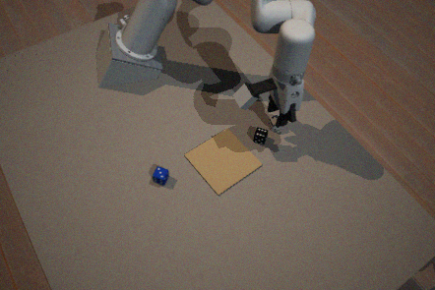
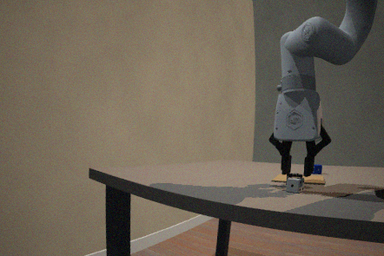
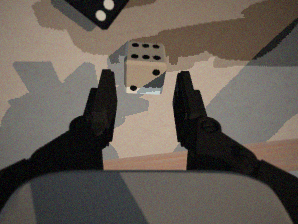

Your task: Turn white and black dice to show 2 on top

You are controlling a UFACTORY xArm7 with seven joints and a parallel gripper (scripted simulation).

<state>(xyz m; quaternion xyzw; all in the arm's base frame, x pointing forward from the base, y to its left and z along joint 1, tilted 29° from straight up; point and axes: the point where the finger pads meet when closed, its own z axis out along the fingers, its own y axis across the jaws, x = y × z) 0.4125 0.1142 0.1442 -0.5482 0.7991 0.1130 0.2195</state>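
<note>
From left to right on my desk (image 1: 74, 219): the blue die (image 1: 160, 175); the tan mat (image 1: 222, 160), bearing no die; the black die (image 1: 261, 135) just off the mat's corner; beside it the white die (image 3: 145, 67), on the desk, two uppermost. My fingers hover apart above it, gripping nothing.

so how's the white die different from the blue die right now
The white die lies right below the open pincer, between its fingertips in the wrist view; the blue die sits alone, far from the arm, on the other side of the mat. White has dark pips, two on top; blue has white pips. Both lie off the mat, flat on the table.
</note>
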